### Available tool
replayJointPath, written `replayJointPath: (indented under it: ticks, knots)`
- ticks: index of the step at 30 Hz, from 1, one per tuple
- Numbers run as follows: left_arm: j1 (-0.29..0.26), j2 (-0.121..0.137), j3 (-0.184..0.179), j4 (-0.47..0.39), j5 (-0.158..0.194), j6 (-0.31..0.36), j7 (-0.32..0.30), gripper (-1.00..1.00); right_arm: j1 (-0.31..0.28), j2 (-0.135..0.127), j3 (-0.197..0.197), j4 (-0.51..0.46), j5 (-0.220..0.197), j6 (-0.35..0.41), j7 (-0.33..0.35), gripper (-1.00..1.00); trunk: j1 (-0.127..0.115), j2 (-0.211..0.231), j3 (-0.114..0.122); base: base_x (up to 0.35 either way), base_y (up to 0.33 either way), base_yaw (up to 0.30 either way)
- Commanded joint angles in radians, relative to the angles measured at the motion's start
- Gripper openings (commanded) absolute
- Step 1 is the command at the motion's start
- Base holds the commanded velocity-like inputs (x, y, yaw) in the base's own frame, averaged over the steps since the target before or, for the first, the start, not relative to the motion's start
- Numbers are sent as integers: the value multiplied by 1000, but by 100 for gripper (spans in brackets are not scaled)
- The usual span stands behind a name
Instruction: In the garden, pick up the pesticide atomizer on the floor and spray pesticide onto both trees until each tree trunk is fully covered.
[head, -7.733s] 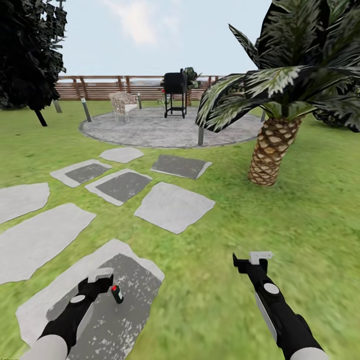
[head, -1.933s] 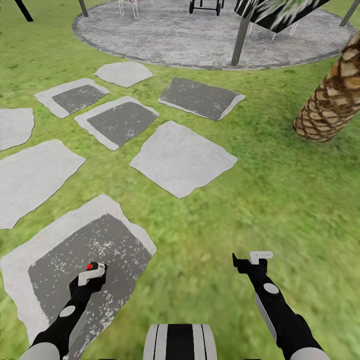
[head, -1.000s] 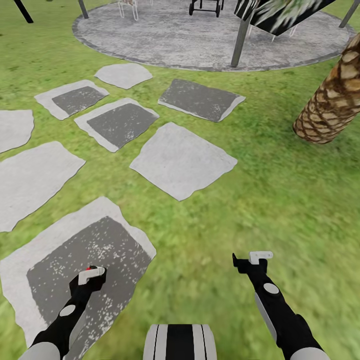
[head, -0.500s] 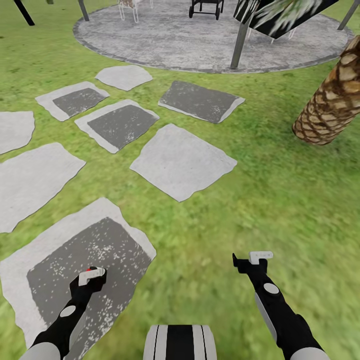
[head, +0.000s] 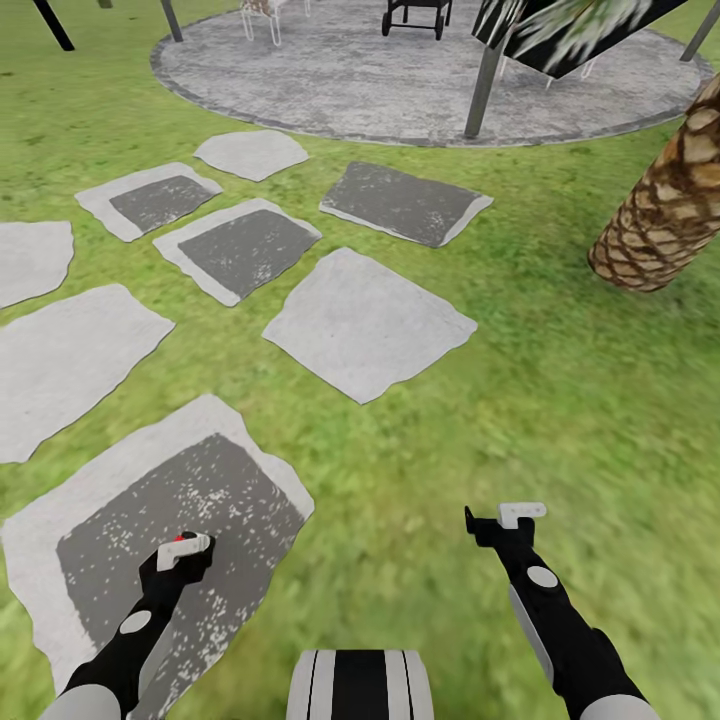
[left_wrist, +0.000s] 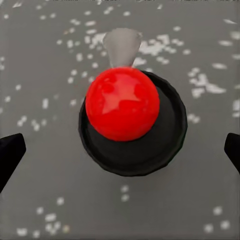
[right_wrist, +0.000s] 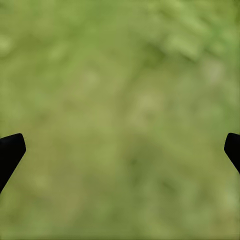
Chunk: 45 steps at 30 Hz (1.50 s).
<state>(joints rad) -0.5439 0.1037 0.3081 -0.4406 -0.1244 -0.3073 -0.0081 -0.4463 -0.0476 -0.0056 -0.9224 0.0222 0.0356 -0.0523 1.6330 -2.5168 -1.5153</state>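
The pesticide atomizer (left_wrist: 131, 125) stands upright on a dark grey stone slab (head: 240, 490) of the floor. It is a black bottle with a red ball cap (left_wrist: 122, 102) and a grey nozzle (left_wrist: 121, 46). My left gripper (left_wrist: 121, 152) hangs straight above it, open, its black fingertips (left_wrist: 10, 155) wide apart on either side and not touching it. In the head view the red cap (head: 181, 538) peeks out at the left gripper (head: 184, 550). My right gripper (head: 508, 516) is open over bare grass (right_wrist: 120, 115). The palm tree is partly in view.
Several grey stone slabs (head: 365, 325) lie in the lawn ahead. A scaly brown palm trunk (head: 665, 215) leans at the right. Beyond are a round paved patch (head: 400, 80), a thin grey post (head: 483, 90), a chair and a black grill. My base (head: 360, 685) is at the lower edge.
Since the oldest frame the head has tilted down and my left gripper has moved over the atomizer. Over the last second it hardly moved; the right arm stayed still.
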Motion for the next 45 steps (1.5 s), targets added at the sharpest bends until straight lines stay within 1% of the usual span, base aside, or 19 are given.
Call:
replayJointPath:
  ticks: [1, 13, 19, 29, 36, 41, 42, 45]
  knots:
    - [-1, -1, 6, 0, -11, -4, -1, 100, 0, -1, 1, -1, 2, 4, -3, 100, 0, 0, -1, 0, 0, 6]
    - [-1, -2, 5, -7, -11, -4, -1, 100, 0, -1, 1, -1, 2, 4, -4, 100, 0, 0, 0, 0, 0, 21]
    - [-1, -3, 3, -7, -11, -4, -1, 100, 0, -1, 1, -1, 2, 4, -3, 100, 0, 0, 6, 0, 0, 0]
    - [-1, -5, 2, -7, -11, -4, -1, 100, 0, -1, 1, -1, 2, 4, -3, 100, 0, 0, 8, 0, 0, 0]
    - [-1, -6, 2, -7, -11, -4, -1, 100, 0, -1, 1, -1, 2, 4, -3, 100, 0, 0, 15, 0, 0, 0]
    - [-1, -6, 2, -7, -11, -4, -1, 100, 0, -1, 1, -1, 2, 4, -4, 100, 0, 0, 17, 0, 0, 0]
    - [-1, -6, 2, -6, -11, -4, -1, -100, 0, -1, 1, -1, 2, 4, -4, 100, 0, 0, 17, 0, 0, 0]
    - [-1, -6, 3, -5, -11, -4, -1, -100, 0, 0, 1, -1, 2, 4, -3, 100, 0, 0, 17, 0, 0, 0]
